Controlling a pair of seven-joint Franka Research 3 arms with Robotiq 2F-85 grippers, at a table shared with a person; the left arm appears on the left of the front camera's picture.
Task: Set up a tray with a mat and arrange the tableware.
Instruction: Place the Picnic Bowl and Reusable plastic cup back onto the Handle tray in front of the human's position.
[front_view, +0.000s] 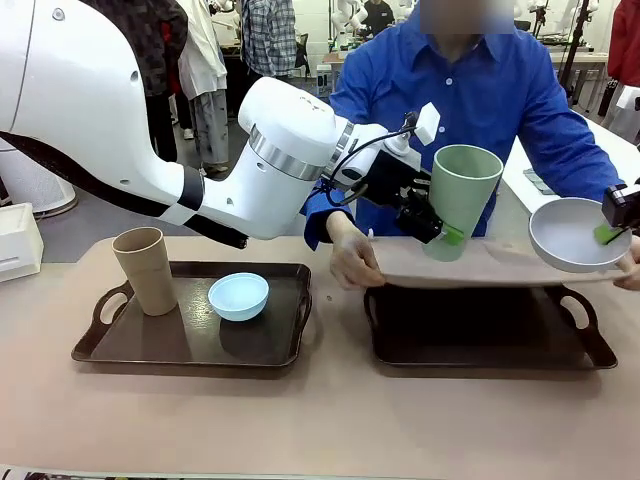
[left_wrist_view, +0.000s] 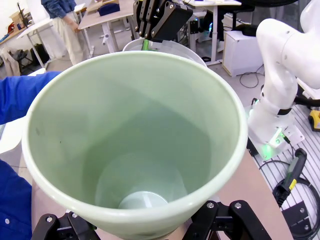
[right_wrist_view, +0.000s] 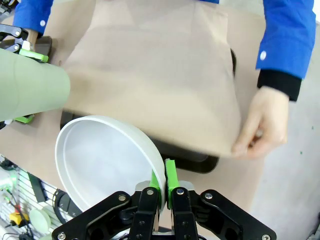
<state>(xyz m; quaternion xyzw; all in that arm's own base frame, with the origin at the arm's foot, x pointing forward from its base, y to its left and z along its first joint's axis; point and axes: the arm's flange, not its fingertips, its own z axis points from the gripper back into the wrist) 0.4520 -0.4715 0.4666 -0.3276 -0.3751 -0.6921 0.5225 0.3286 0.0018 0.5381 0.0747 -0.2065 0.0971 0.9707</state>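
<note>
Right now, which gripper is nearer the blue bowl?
Left. The left gripper, holding the green cup, is above the mat, right of the blue bowl. The right gripper, holding the white bowl, is much farther right.

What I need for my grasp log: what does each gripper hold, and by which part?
Left gripper: the pale green cup, by its wall near the base. Right gripper: the white bowl, by its rim.
</note>
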